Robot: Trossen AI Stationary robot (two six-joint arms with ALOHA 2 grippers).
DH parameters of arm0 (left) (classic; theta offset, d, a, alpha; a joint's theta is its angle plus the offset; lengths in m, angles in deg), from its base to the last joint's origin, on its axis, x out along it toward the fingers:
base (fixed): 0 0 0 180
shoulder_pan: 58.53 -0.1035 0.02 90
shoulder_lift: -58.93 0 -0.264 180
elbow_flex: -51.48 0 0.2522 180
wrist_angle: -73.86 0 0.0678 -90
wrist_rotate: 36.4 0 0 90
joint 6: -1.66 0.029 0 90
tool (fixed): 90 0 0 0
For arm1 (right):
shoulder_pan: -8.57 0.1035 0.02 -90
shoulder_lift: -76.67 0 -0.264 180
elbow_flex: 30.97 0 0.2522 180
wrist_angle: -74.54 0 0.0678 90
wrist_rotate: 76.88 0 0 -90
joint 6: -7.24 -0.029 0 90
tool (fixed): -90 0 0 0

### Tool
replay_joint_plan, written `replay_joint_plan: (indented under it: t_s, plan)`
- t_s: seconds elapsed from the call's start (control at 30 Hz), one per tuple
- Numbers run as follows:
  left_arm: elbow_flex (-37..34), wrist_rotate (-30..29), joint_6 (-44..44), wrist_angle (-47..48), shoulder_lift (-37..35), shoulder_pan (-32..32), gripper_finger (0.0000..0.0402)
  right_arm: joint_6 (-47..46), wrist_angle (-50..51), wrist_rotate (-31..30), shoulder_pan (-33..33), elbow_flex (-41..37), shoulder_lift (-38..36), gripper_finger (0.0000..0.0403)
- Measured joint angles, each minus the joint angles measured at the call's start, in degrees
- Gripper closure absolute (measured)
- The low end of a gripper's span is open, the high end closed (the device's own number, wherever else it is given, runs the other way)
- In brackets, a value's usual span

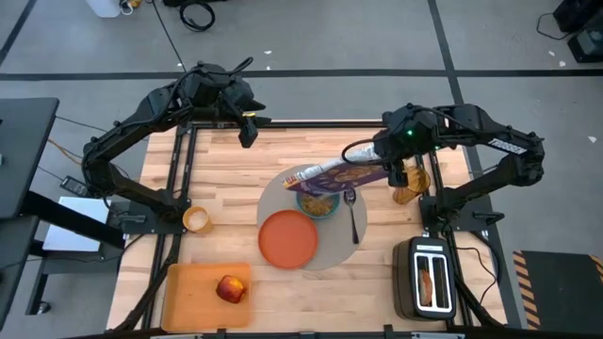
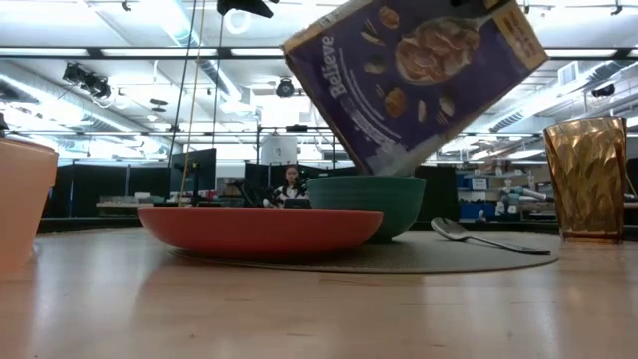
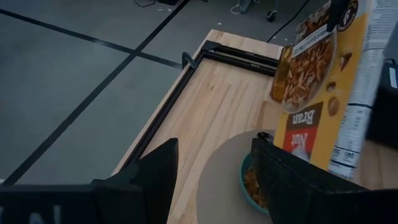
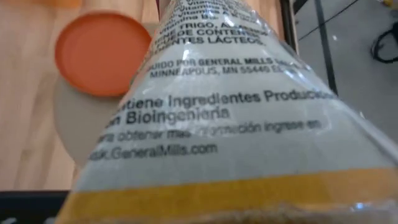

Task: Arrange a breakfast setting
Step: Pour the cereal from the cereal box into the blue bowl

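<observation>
A purple-and-yellow cereal box (image 1: 339, 172) hangs tilted over the teal bowl (image 1: 318, 203), which holds cereal. My right gripper (image 1: 389, 168) is shut on the box. The bowl, the orange plate (image 1: 288, 238) and the metal spoon (image 1: 352, 213) lie on the round grey placemat (image 1: 332, 247). The small peach cup (image 1: 196, 219) stands left of the mat. The red apple (image 1: 231, 289) sits on the orange cutting board (image 1: 188, 294). My left gripper (image 3: 211, 180) hovers open over the table's far left, with nothing between its fingers. My right gripper holds the cereal box by its raised end (image 1: 377, 171), the one toward the table's right edge, coming from the right and slanting down. The box's side panel (image 4: 211, 118) fills the wrist view and hides the fingers. The box hangs clear, its low end (image 2: 364, 160) above the bowl.
An amber glass (image 1: 407, 185) stands at the mat's right, close under my right arm. The toaster (image 1: 424, 278) stands at the near right with a browned piece in one slot. A person (image 2: 289, 185) sits in the room beyond the table.
</observation>
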Motion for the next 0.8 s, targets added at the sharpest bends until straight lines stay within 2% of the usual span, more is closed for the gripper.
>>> replay_joint_plan:
  t_s: [0.07, 0.17, 0.43, 0.57, 0.8]
  plan:
    - [0.0, 0.0, 0.0, 0.0, 0.0, 0.2, 0.0191, 0.3, -1.1, 1.7, 0.0, 0.0, 0.2, 0.024]
    - [0.0, 0.0, 0.1, 0.0, 0.0, 0.6, 0.0191, 0.3, -0.8, 0.2, 0.0, 0.0, 0.4, 0.024]
    - [0.0, 0.0, 0.1, 0.0, 0.0, 0.9, 0.0191, -0.8, -1.3, 3.8, 0.0, 0.0, 0.4, 0.024]
    - [0.0, 0.0, 0.1, 0.0, 0.0, 0.9, 0.0191, -1.0, 0.9, 1.1, 0.1, 0.0, 0.3, 0.024]
    - [0.0, 0.0, -0.1, 0.0, 0.0, 0.9, 0.0191, 1.3, 0.9, 0.6, 0.4, -0.3, 1.0, 0.024]
